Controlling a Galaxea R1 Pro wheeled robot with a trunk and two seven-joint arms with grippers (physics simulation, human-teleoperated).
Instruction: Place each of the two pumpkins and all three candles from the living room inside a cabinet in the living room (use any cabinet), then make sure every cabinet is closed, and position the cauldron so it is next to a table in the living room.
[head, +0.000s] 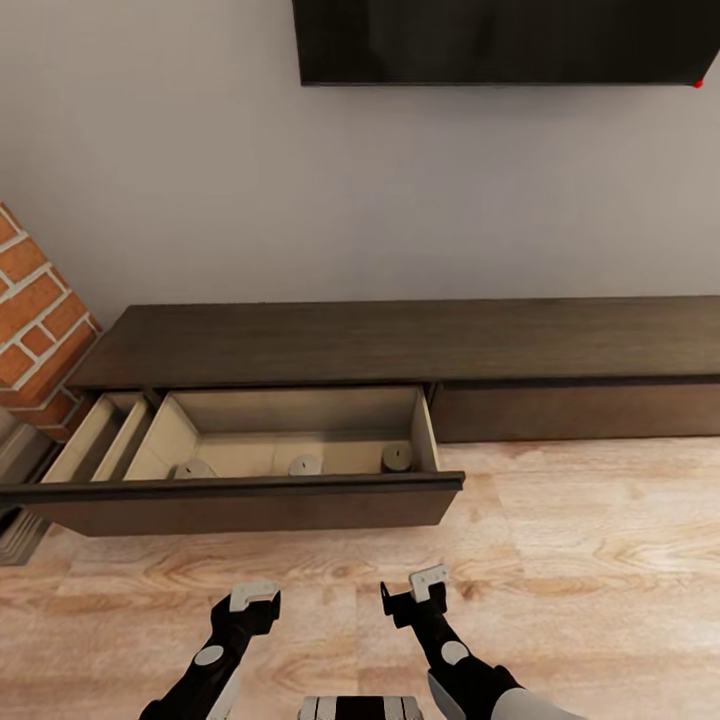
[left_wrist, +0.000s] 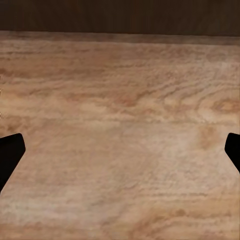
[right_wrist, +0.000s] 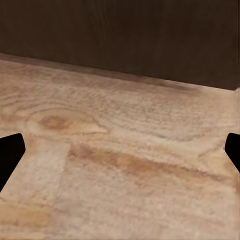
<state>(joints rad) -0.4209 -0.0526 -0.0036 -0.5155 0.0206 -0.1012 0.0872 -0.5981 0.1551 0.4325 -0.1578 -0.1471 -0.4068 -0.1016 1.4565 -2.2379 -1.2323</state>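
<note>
The long dark-brown cabinet (head: 400, 340) runs along the wall, and its wide left drawer (head: 240, 500) is pulled out. Three grey-brown candles (head: 190, 468) (head: 305, 465) (head: 396, 457) stand inside on the beige lining, close behind the drawer front, which hides their lower parts. My left gripper (head: 252, 597) (left_wrist: 120, 155) and right gripper (head: 418, 590) (right_wrist: 120, 155) hover over the wooden floor just in front of the drawer, both open with nothing between the fingers. The right wrist view faces the dark drawer front (right_wrist: 120, 35). The pumpkins, cauldron and table are out of view.
A brick fireplace (head: 35, 320) stands at the left, next to a narrow second open drawer (head: 95, 435). The cabinet's right drawer (head: 575, 410) is closed. A black TV (head: 500, 40) hangs on the wall above. Wooden floor (head: 600, 580) spreads to the right.
</note>
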